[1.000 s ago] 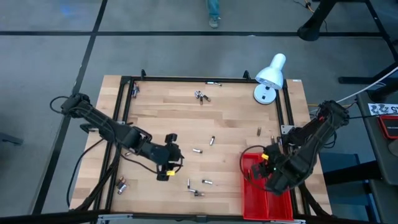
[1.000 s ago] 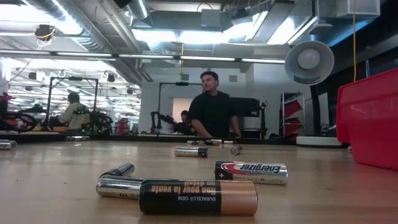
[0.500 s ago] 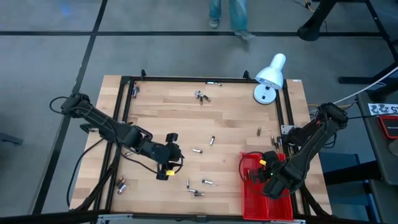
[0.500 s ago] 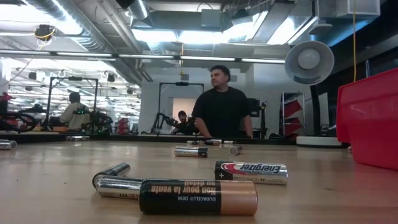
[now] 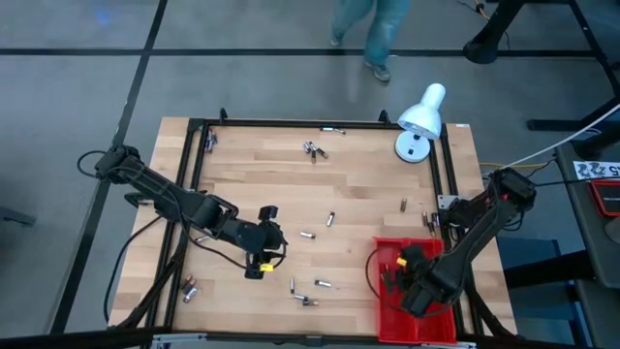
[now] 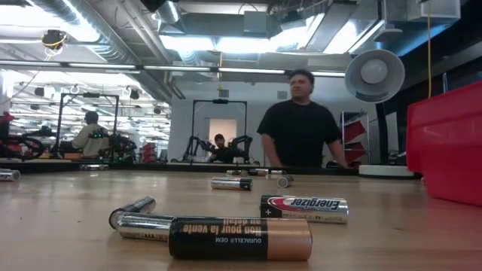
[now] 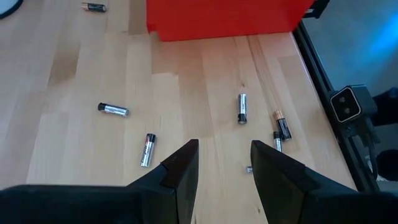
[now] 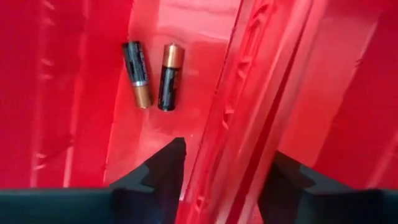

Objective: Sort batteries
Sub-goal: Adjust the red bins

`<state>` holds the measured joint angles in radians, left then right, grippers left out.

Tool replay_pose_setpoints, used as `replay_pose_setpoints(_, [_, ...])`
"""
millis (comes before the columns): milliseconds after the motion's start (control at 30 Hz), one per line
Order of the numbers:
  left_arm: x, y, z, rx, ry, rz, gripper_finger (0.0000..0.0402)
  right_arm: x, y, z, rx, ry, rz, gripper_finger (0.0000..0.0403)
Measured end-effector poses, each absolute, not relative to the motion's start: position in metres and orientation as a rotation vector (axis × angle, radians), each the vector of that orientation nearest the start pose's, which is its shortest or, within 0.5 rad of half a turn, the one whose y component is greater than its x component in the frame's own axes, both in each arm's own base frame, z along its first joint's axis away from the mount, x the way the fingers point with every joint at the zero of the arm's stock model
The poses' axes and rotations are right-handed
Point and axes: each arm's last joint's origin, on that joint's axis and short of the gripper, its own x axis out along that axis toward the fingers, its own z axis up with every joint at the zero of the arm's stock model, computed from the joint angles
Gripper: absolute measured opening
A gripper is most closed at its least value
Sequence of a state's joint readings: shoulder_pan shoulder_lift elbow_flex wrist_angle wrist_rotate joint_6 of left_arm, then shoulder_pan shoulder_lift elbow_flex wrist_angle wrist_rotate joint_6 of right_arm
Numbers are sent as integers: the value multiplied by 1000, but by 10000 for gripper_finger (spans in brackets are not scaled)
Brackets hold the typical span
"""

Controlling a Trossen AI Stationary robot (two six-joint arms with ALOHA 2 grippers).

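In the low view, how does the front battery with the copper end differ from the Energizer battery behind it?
The copper-ended battery has a black body with a copper-coloured end; the Energizer battery is silver with a black and red label. The copper-ended one lies nearest the camera and looks larger; the Energizer one lies farther back and to the right. Both lie on their sides on the wooden table, untouched by any fingers.

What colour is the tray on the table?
Red: the tray shows best in the high view.
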<state>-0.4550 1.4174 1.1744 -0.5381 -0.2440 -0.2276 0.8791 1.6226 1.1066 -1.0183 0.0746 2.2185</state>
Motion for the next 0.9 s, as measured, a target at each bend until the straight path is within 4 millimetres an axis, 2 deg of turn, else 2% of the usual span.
replay_pose_setpoints(100, [272,-126,296,49,751,-114,137,180,213,195,1071,1226,-987,131])
replay_pose_setpoints(367, [272,-126,296,31,752,-106,137,187,209,196,1107,1197,-1002,16])
replay_pose_setpoints(433, [273,-126,296,31,751,-106,137,191,209,197,1121,1176,-981,11])
replay_pose_setpoints(600, [273,-126,296,31,751,-107,137,201,206,197,1179,1150,-964,26])
replay_pose_setpoints(767, [272,-126,296,30,754,-107,137,209,200,197,1223,1120,-973,8])
replay_pose_setpoints(900, [272,-126,296,13,763,-127,137,217,195,197,1259,1083,-978,13])
